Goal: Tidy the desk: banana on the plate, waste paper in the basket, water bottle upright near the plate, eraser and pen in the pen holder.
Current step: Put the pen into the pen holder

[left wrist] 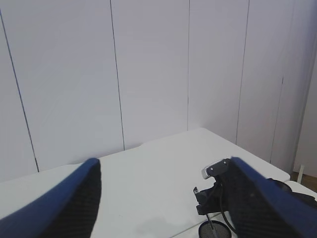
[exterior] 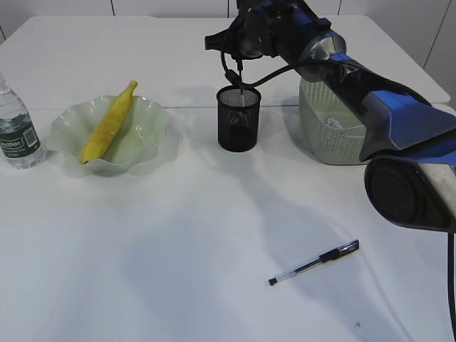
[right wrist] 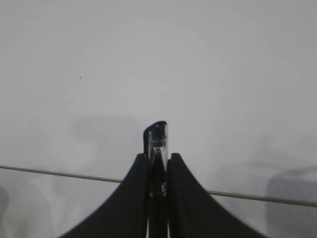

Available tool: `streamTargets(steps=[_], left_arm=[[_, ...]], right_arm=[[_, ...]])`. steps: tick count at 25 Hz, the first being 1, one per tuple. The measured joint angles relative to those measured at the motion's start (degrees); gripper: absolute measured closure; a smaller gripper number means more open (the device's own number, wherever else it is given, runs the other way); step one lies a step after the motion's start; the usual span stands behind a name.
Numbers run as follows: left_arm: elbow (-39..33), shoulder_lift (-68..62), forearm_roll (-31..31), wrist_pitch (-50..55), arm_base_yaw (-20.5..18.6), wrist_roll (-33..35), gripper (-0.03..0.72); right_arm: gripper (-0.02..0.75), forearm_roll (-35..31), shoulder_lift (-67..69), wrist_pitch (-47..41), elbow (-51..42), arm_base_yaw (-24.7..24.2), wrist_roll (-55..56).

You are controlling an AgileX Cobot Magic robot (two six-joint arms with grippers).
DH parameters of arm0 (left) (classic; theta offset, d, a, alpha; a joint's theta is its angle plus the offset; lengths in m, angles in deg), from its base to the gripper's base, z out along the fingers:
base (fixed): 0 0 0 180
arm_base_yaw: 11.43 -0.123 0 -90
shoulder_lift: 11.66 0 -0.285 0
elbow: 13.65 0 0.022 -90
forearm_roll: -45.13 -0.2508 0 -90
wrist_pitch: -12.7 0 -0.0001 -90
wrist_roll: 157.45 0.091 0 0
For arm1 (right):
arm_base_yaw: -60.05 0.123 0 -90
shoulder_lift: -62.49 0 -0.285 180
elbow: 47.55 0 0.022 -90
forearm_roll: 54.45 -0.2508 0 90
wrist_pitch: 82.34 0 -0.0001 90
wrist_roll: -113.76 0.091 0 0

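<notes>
My right gripper [exterior: 239,60] hangs over the black mesh pen holder [exterior: 238,128], shut on a clear pen [right wrist: 158,136] that points down into the holder's mouth. A second pen [exterior: 314,262] lies on the table at the front right. The banana [exterior: 108,122] rests on the pale green plate [exterior: 153,139]. Left of the plate the water bottle [exterior: 16,128] stands upright. Something white, probably waste paper [exterior: 335,122], shows inside the basket [exterior: 320,146]. The eraser is out of view. My left gripper [left wrist: 163,163] is open and raised, holding nothing.
The left wrist view looks across the far table to white wall panels, with the pen holder [left wrist: 214,230] and the right gripper [left wrist: 210,196] at its lower right. The right arm [exterior: 377,107] reaches over the basket.
</notes>
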Motion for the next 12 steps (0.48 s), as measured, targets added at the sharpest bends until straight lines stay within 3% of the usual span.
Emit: streamTargets(steps=[12], left_arm=[[0.0, 0.0, 0.0, 0.0, 0.0, 0.0, 0.137]], right_arm=[[0.681, 0.55, 0.0, -0.03, 0.0, 0.0, 0.0]])
